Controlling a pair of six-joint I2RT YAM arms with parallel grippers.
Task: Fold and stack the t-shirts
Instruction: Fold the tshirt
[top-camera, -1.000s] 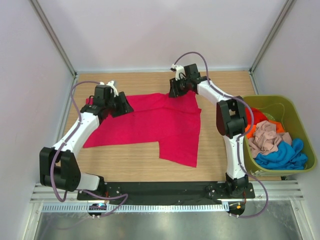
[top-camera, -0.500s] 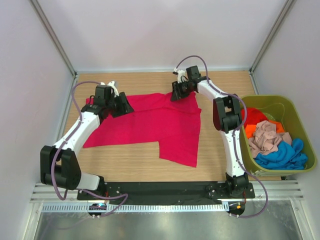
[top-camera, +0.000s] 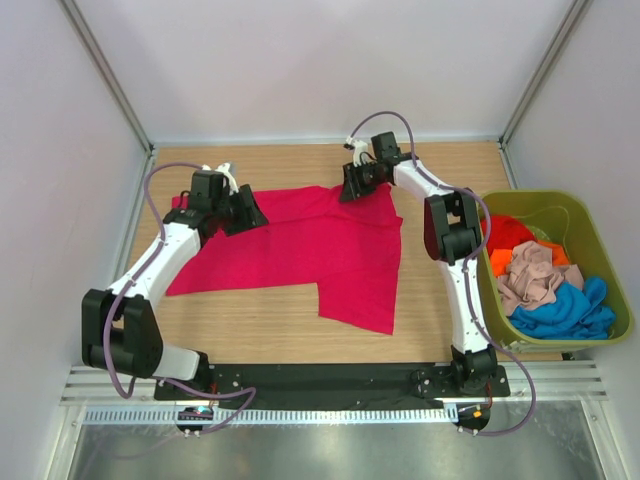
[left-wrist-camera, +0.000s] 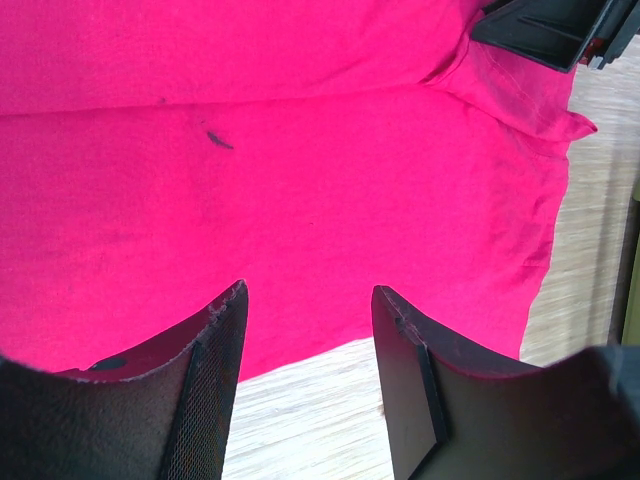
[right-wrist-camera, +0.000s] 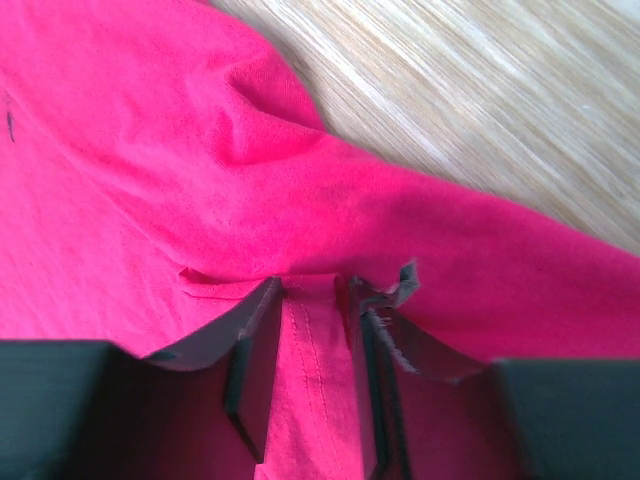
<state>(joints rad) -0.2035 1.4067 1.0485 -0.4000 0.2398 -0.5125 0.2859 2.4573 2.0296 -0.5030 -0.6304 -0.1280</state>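
Step in hand: flattening the red t-shirt (top-camera: 310, 245) for the next fold, I think. It lies spread on the table (top-camera: 270, 320), with one flap hanging toward the near edge. It is already folded in half lengthwise.

The right gripper (right-wrist-camera: 315, 290) is at the far right edge of the shirt. Its fingers are narrow and pinch a small ridge of the cloth with a seam in it. The left gripper (left-wrist-camera: 310, 295) is over the far left part of the shirt, with fingers wide apart and nothing between them. It does not touch the cloth.

The other shirts, i.e. orange-red (top-camera: 512, 235), beige-pink (top-camera: 530, 275) and blue (top-camera: 570, 310), sit crumpled in the green tub (top-camera: 580, 225) at the right.

Next move, probably: the left gripper must close on its edge, approx. level with the right one. Then both can pull or carry the far edge together w/o bunching the cloth.
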